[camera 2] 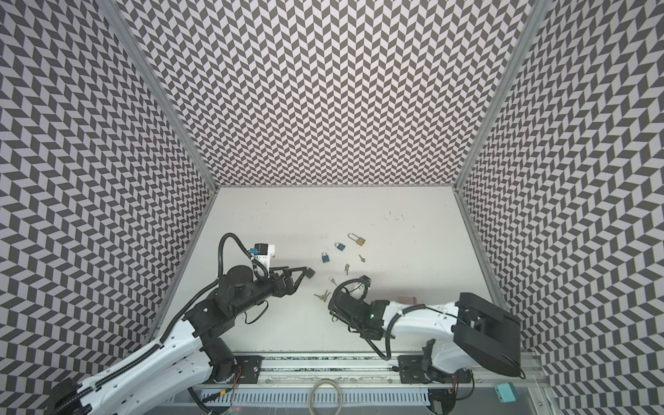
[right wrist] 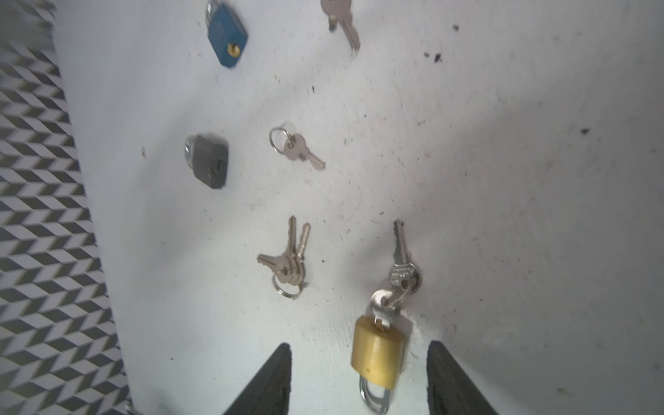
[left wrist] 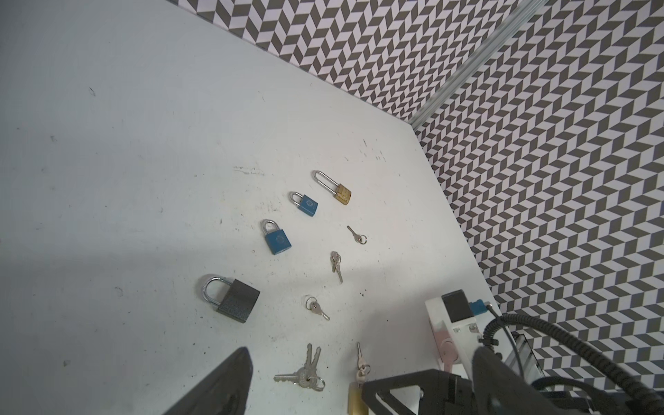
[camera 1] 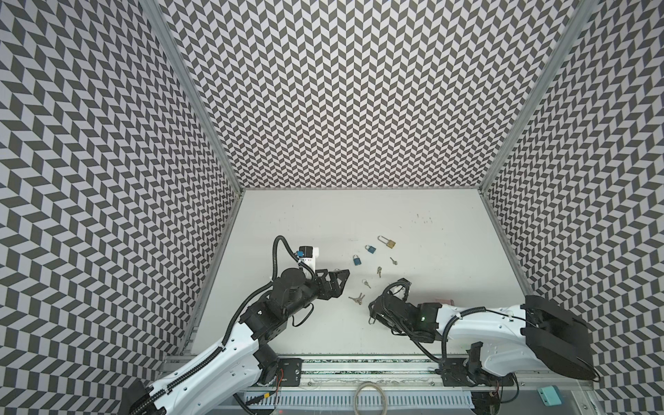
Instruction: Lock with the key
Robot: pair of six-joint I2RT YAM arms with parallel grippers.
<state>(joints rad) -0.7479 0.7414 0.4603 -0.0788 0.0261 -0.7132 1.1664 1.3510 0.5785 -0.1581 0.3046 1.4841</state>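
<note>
A small brass padlock (right wrist: 377, 350) lies flat on the white table (right wrist: 521, 215) with a silver key (right wrist: 381, 309) in its keyhole. A second key (right wrist: 401, 258) hangs on the same ring. My right gripper (right wrist: 359, 345) is open, and the padlock lies between its fingers without touching either. In both top views the right wrist (camera 1: 393, 305) covers this padlock. My left gripper (left wrist: 305, 370) is open and empty, well above the table, to the left of a bunch of keys (left wrist: 305, 377). It shows in both top views (camera 1: 341, 284).
A grey padlock (left wrist: 237, 300), two blue padlocks (camera 1: 356, 260) (camera 1: 370, 249) and a long-shackled brass padlock (camera 1: 390, 243) lie mid-table. Loose keys (camera 1: 365, 284) (camera 1: 378, 271) (camera 1: 393, 260) lie between them. A pink object (camera 1: 443, 301) sits behind the right arm. Patterned walls enclose three sides.
</note>
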